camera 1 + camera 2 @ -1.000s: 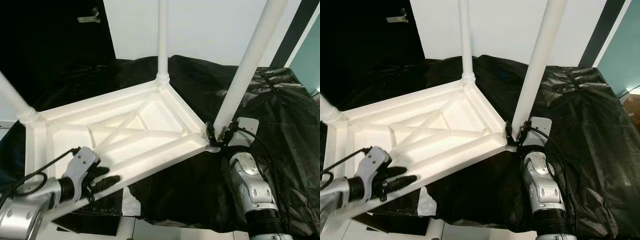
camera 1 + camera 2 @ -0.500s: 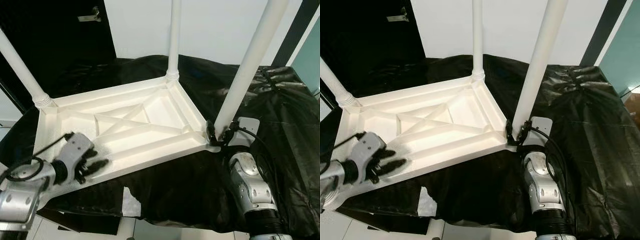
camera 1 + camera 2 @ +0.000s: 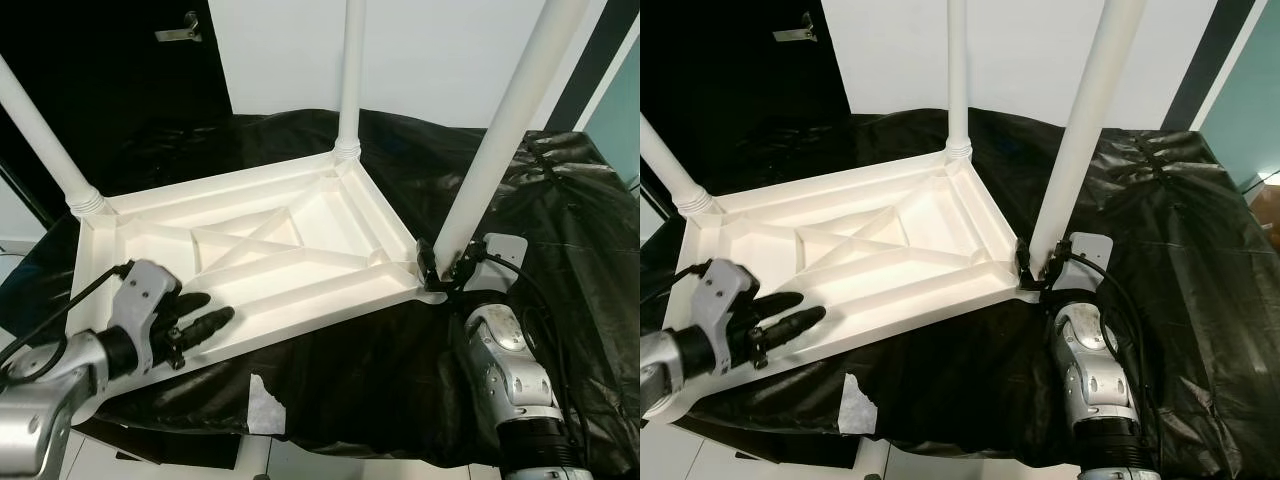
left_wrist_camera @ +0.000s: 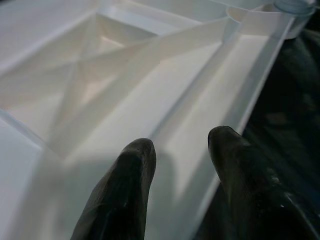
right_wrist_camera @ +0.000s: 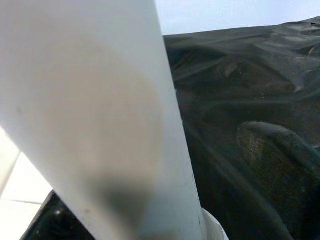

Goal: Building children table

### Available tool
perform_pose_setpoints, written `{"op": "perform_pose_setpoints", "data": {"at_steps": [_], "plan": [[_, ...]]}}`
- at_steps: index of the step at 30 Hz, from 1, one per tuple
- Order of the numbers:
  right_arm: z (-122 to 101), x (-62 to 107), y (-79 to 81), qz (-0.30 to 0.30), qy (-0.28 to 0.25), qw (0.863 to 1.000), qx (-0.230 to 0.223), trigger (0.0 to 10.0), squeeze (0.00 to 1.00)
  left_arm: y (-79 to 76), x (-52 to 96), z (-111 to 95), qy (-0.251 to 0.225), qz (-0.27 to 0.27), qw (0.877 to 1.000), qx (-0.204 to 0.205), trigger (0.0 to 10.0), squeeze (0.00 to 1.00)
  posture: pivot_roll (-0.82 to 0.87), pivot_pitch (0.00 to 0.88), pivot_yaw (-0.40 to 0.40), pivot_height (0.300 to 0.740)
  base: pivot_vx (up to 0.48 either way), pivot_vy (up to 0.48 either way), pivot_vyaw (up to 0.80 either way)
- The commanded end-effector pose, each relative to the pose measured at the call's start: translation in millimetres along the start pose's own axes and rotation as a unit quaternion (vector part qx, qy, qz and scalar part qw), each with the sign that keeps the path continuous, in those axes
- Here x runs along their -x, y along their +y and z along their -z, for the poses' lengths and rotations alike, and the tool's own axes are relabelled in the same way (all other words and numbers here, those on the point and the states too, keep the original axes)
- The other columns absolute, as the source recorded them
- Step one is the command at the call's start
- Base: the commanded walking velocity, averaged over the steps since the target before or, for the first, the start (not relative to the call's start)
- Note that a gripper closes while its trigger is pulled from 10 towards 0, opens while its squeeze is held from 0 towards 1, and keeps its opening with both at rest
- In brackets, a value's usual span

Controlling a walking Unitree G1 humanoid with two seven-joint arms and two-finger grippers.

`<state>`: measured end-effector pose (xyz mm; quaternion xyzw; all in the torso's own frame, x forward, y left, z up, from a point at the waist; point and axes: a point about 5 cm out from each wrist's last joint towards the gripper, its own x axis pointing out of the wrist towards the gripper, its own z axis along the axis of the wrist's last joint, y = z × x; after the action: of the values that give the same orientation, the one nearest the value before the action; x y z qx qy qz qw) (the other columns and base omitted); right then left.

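Note:
A white plastic table top [image 3: 250,255] lies upside down on a black cloth [image 3: 570,210], ribbed underside up. Three white legs stand up from its corners: far left [image 3: 45,130], back [image 3: 350,80] and near right [image 3: 500,130]. My left gripper [image 3: 205,315] is at the front left part of the top. It is open, with the front rim running between its fingers [image 4: 125,185]. My right gripper [image 3: 443,270] is at the base of the near right leg [image 5: 100,115], shut on it, one finger [image 5: 275,160] on each side.
The black cloth covers the work surface and hangs over its front edge. A scrap of white tape [image 3: 262,400] sticks to the cloth near that edge. A white wall [image 3: 440,50] stands behind, and a dark door with a handle [image 3: 180,28] at the back left.
The table top has swung about the leg my right gripper holds, its left end moving away from me. My left gripper stayed at the front rim and rose slightly.

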<state>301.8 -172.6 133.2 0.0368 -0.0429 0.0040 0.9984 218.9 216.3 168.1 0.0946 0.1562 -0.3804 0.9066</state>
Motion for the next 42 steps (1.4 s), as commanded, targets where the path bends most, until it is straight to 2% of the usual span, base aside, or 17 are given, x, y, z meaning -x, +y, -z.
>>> {"op": "perform_pose_setpoints", "data": {"at_steps": [1,4,7,9,12,14,16,19,27,28,33,34,37,39,42], "plan": [[-5,-1.1,-3.6,0.005,-0.015,1.000,-0.005,10.0,0.00,-2.4,2.2,-2,-0.003,0.014,1.000,0.001,10.0,0.00,0.04,0.035,-0.010,0.740,0.000,0.000,0.00],[-6,-3.9,-0.3,-0.005,-0.013,1.000,0.000,10.0,0.00,-5.9,3.4,2,-0.007,0.013,1.000,0.012,10.0,0.00,0.06,0.035,-0.031,0.740,0.000,0.000,0.00],[-8,-12.0,12.9,-0.046,-0.003,0.998,0.041,10.0,0.00,-28.9,12.3,22,0.012,0.055,0.997,0.050,10.0,0.00,0.06,0.033,-0.044,0.740,0.000,0.000,0.00],[-8,-12.0,12.9,-0.046,-0.003,0.998,0.041,10.0,0.00,-28.9,12.3,22,0.012,0.055,0.997,0.050,10.0,0.00,0.06,0.033,-0.044,0.740,0.000,0.000,0.00],[-7,-14.1,12.3,-0.050,0.002,0.998,0.046,10.0,0.00,-34.5,16.0,30,0.049,0.065,0.996,0.048,10.0,0.00,0.07,0.033,-0.051,0.740,0.000,0.000,0.00],[-7,-14.5,10.3,-0.051,0.003,0.998,0.046,10.0,0.00,-25.7,11.7,35,0.073,0.029,0.997,0.019,10.0,0.00,0.06,0.035,-0.047,0.740,0.000,0.000,0.00],[-7,-14.2,9.7,-0.051,0.003,0.998,0.046,10.0,0.00,-19.8,8.5,35,0.076,0.007,0.997,0.006,10.0,0.00,0.06,0.035,-0.043,0.740,0.000,0.000,0.00],[-6,-11.4,8.1,-0.047,0.004,0.998,0.047,10.0,0.00,-6.3,3.6,23,0.051,-0.031,0.998,-0.014,10.0,0.00,0.05,0.034,-0.032,0.740,0.000,0.000,0.00],[1,-4.5,9.8,-0.063,0.019,0.997,0.043,10.0,0.00,-2.7,5.4,7,0.019,-0.034,0.999,-0.017,10.0,0.00,0.04,0.036,-0.022,0.740,0.000,0.000,0.00],[3,-1.8,10.3,-0.066,0.022,0.997,0.042,10.0,0.00,-3.6,5.4,4,0.013,-0.029,0.999,-0.022,10.0,1.00,0.04,0.036,-0.021,0.740,0.000,0.000,0.00],[5,1.2,11.7,-0.080,0.024,0.995,0.049,10.0,0.00,-4.3,4.7,2,0.015,-0.024,0.999,-0.037,10.0,1.00,0.04,0.036,-0.017,0.740,0.000,0.000,0.00],[4,-0.1,9.3,-0.076,0.021,0.996,0.044,10.0,0.00,-3.3,2.9,1,0.014,-0.025,0.999,-0.040,10.0,0.00,0.04,0.036,-0.016,0.740,0.000,0.000,0.00],[-5,-10.8,-4.5,-0.050,0.001,0.998,0.041,10.0,0.00,-1.1,-4.1,-2,0.002,-0.021,0.999,-0.045,10.0,0.00,0.03,0.033,-0.014,0.740,0.000,0.000,0.00],[-7,-12.8,-6.6,-0.046,-0.003,0.998,0.043,10.0,0.00,-0.6,-5.4,-4,-0.001,-0.020,0.999,-0.045,10.0,0.00,0.03,0.031,-0.014,0.740,0.000,0.000,0.00],[-12,-20.8,-10.0,-0.046,-0.013,0.997,0.054,10.0,0.00,-1.8,-8.8,-14,-0.038,0.005,0.999,-0.029,10.0,0.00,0.03,0.028,-0.013,0.740,0.000,0.000,0.00]]}}
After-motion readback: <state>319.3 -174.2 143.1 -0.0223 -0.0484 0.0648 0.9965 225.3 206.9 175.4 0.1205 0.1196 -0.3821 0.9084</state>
